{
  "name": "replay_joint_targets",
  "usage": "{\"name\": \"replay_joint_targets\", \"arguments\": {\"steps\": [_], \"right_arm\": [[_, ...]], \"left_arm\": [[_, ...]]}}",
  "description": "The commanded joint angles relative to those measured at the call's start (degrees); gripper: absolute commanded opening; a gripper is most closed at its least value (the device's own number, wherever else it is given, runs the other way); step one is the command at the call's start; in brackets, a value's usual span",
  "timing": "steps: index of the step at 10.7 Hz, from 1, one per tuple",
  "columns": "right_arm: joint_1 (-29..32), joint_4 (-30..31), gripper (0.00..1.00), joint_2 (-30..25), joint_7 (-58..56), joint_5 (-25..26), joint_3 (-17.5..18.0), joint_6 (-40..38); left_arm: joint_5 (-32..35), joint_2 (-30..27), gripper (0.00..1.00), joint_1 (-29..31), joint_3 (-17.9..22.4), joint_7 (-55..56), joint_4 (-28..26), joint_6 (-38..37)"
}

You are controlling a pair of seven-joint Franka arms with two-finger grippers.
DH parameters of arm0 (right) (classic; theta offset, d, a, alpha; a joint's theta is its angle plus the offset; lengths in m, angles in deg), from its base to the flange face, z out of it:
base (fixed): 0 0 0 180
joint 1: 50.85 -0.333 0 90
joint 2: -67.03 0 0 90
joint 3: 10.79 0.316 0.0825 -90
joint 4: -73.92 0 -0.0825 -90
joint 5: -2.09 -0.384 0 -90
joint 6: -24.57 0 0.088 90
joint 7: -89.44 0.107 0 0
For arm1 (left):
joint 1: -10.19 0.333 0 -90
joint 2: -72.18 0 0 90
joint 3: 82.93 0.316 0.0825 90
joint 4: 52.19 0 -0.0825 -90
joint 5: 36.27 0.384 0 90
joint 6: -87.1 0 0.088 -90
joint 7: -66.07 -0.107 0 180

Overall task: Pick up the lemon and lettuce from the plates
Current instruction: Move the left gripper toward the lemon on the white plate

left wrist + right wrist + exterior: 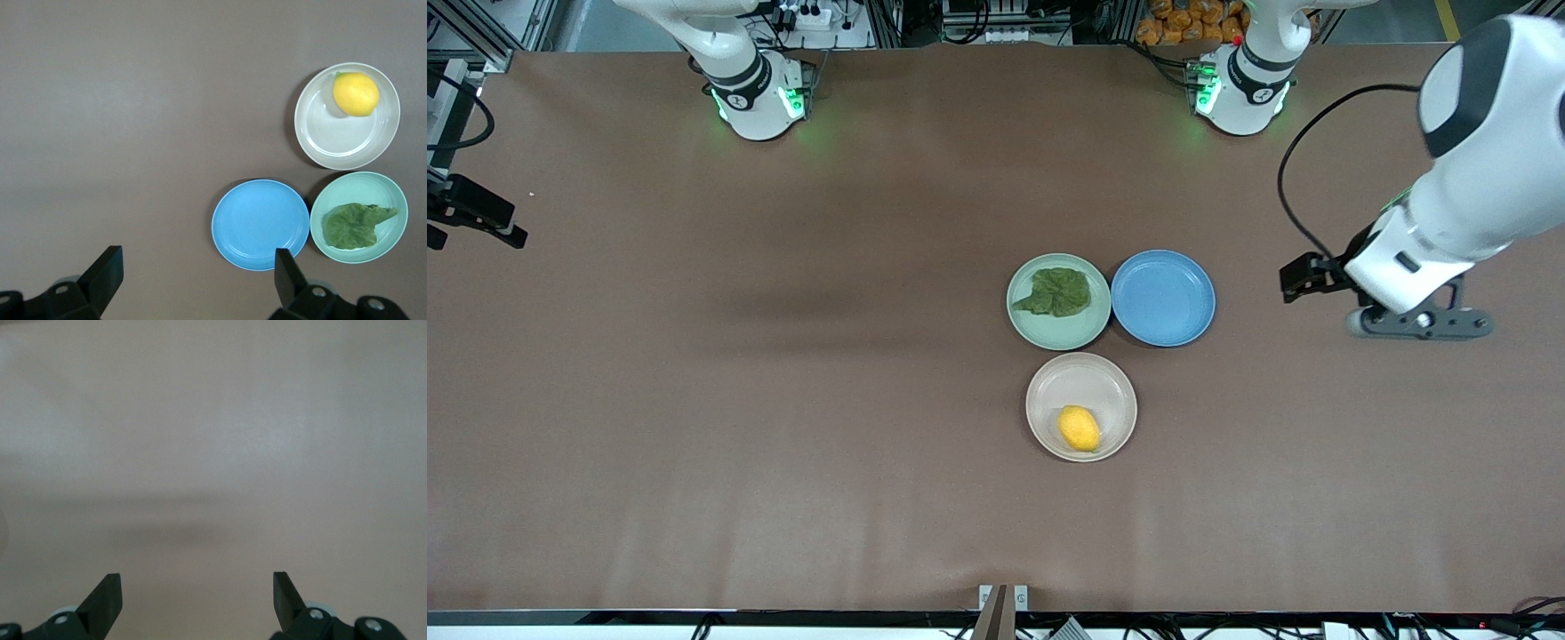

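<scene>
Three plates clustered on the brown desk, a little toward the left arm's end from the middle. Lettuce lying on the mint green plate. Touching or just beside that, toward the left arm's end, the blue plate, bare. Nearer the front camera's edge of the desk, the beige-white plate, with the lemon resting on the part of it closest to that edge.

Left hand up in the air over bare desk close to the left arm's end, well apart from all three plates, fingers spread wide with nothing between them. From the left wrist view, blue plate closest to that hand, lettuce and lemon farther off. Neither the lemon nor the lettuce touched by anything.

Right hand partly in sight at the far left edge of the front view: spread wide too, holding nothing, over plain desk surface with no plate in sight
</scene>
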Motion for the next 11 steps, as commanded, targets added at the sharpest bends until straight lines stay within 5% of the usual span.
{"name": "replay_joint_targets", "arguments": {"steps": [1, 3, 6, 11], "right_arm": [[-0.1, 0.1, 1.0, -0.6, 1.0, -0.4, 0.6, -0.5], [-0.1, 0.1, 1.0, -0.5, 1.0, -0.4, 0.6, -0.3], [-0.1, 0.2, 1.0, -0.5, 1.0, -0.4, 0.6, -0.5], [-0.2, 0.5, 1.0, -0.5, 1.0, -0.4, 0.8, -0.5]], "left_arm": [[2.5, 2.5, 1.0, -3.1, 0.1, 1.3, 2.0, -0.1], [2.3, 4.6, 1.0, -3.2, 0.2, 2.0, 1.9, 3.2], [1.2, 10.1, 1.0, -5.3, 0.0, 20.2, 2.1, 13.1], [1.1, 19.4, 1.0, -7.6, -0.3, 31.9, 6.3, 17.2]]}}
